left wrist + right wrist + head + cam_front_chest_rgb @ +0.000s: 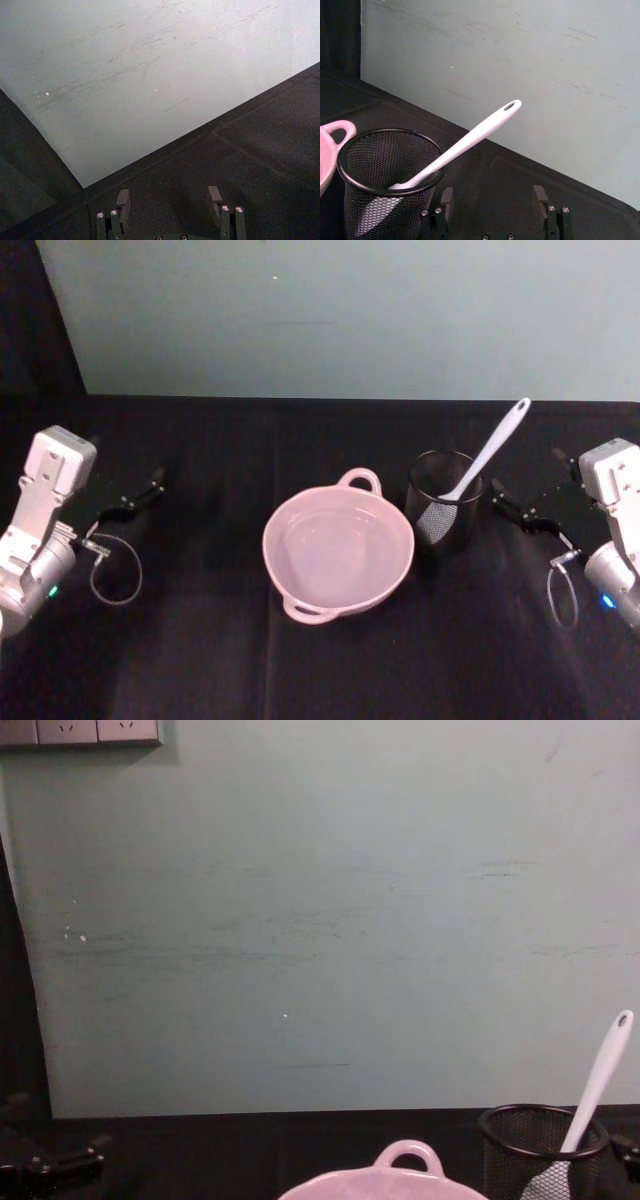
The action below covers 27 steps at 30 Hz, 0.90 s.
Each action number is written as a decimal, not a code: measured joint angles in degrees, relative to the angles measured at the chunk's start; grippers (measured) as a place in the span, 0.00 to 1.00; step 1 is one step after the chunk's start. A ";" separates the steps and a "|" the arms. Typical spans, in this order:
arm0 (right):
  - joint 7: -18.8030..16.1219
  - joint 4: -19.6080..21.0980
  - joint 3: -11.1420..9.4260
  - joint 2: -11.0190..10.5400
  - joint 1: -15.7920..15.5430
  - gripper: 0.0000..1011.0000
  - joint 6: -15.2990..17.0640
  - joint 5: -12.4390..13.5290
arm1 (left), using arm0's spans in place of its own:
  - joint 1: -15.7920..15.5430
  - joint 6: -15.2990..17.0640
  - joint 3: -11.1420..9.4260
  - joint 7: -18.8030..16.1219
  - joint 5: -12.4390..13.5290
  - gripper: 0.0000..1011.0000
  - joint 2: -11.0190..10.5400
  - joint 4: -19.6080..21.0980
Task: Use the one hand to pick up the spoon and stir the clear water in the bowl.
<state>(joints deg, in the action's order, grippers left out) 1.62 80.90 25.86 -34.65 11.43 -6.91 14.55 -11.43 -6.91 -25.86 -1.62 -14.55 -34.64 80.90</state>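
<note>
The pale pink bowl point(270, 550) holds clear water at the table's middle, its loop handle facing the wall; it also shows as bowl point(350, 1184) and bowl point(330, 145). The white spoon point(487, 455) stands head-down in a black wire-mesh cup point(445, 505), with its handle leaning up and to the right, seen too as spoon point(470, 137) and spoon point(598, 1085). My right gripper point(502, 500) is open just right of the cup, close to the mesh cup point(385, 185); right gripper point(493, 197) holds nothing. My left gripper point(140, 495) rests open at far left.
A pale green wall panel point(340, 320) stands behind the black cloth-covered table point(200, 660). Loose cable loops hang off both wrists near the table surface. The mesh cup point(540, 1150) sits right of the bowl and nearly touches it.
</note>
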 joint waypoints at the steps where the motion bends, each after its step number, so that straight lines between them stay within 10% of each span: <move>1: 0.00 0.00 0.00 0.00 0.00 0.99 0.00 0.00 | 0.00 0.00 0.00 0.00 0.00 1.00 0.00 0.00; 27: 0.00 0.00 0.00 0.00 0.00 0.99 0.00 0.00 | 0.00 0.00 0.00 0.00 0.00 1.00 0.00 0.00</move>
<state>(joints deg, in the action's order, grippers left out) 1.62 80.90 25.86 -34.65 11.43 -6.91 14.55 -11.43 -6.90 -25.86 -1.62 -14.55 -34.65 80.90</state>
